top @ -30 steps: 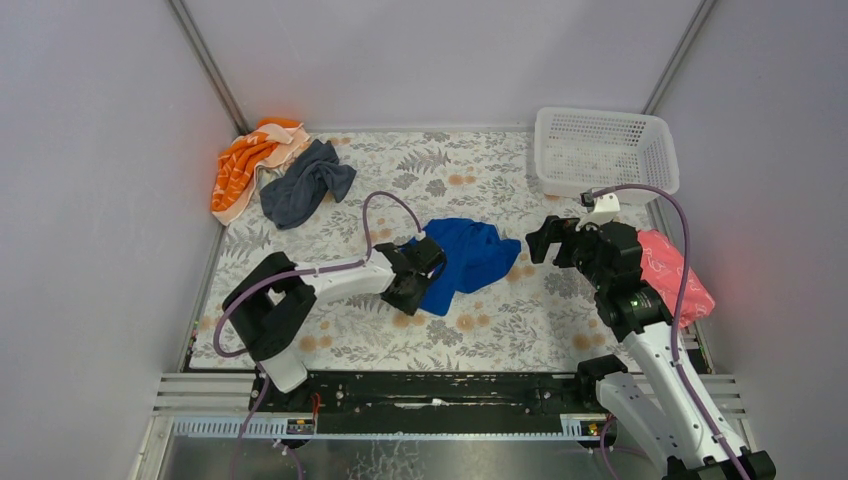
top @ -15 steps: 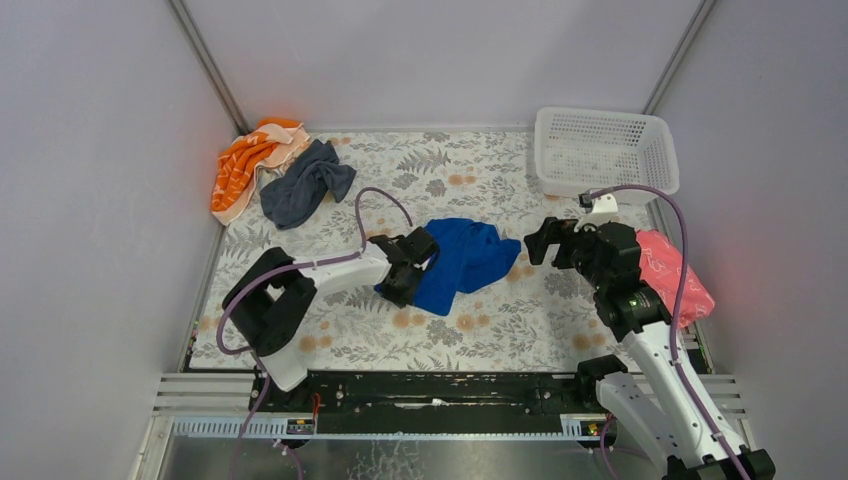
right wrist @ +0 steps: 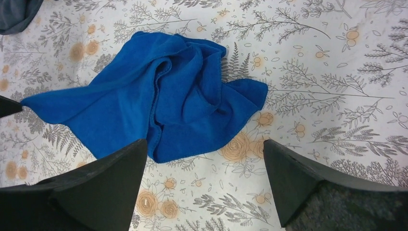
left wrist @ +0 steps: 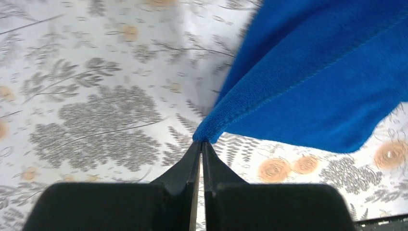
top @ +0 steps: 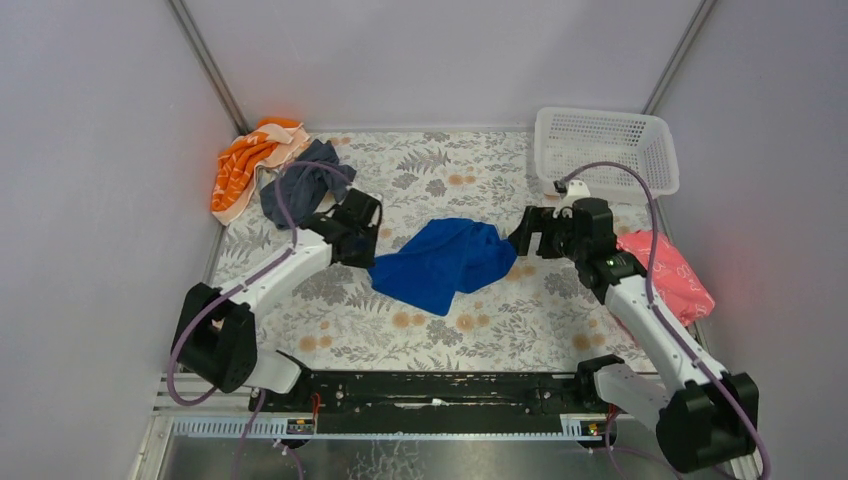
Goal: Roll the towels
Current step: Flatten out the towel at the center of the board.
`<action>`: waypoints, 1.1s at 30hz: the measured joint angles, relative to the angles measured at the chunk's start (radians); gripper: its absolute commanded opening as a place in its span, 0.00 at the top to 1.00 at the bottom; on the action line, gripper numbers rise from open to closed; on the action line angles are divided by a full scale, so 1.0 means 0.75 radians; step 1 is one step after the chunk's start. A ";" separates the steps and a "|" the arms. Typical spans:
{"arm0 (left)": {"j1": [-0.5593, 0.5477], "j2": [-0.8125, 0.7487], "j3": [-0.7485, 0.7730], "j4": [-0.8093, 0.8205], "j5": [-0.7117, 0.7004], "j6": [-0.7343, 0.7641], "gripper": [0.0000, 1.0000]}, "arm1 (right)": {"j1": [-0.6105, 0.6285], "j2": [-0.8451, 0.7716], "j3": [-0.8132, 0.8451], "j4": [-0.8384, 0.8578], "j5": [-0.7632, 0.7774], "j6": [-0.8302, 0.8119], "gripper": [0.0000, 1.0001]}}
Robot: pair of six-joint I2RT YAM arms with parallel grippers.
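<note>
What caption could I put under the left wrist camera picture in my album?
The left gripper, shut tight, pinches one corner of the blue towel, flowery tablecloth behind it.

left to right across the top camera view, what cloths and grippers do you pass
orange striped cloth → dark slate-grey towel → left gripper → bright blue towel → right gripper → pink cloth

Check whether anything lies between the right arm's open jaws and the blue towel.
Nothing visible does. The blue towel lies crumpled on the flowered tablecloth, straight ahead of the right jaws, with nothing in between.
</note>
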 measured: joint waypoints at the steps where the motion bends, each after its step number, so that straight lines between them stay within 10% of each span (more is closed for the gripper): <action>1: 0.042 -0.014 0.000 -0.002 -0.001 0.011 1.00 | 0.000 0.050 0.027 -0.001 -0.004 0.006 0.06; 15: 0.574 -0.125 0.106 0.010 -0.024 0.063 1.00 | 0.005 0.755 0.438 -0.081 -0.004 0.010 0.27; 33: 0.769 -0.210 0.154 0.068 -0.056 0.063 1.00 | 0.077 1.026 0.646 -0.182 -0.006 0.024 0.30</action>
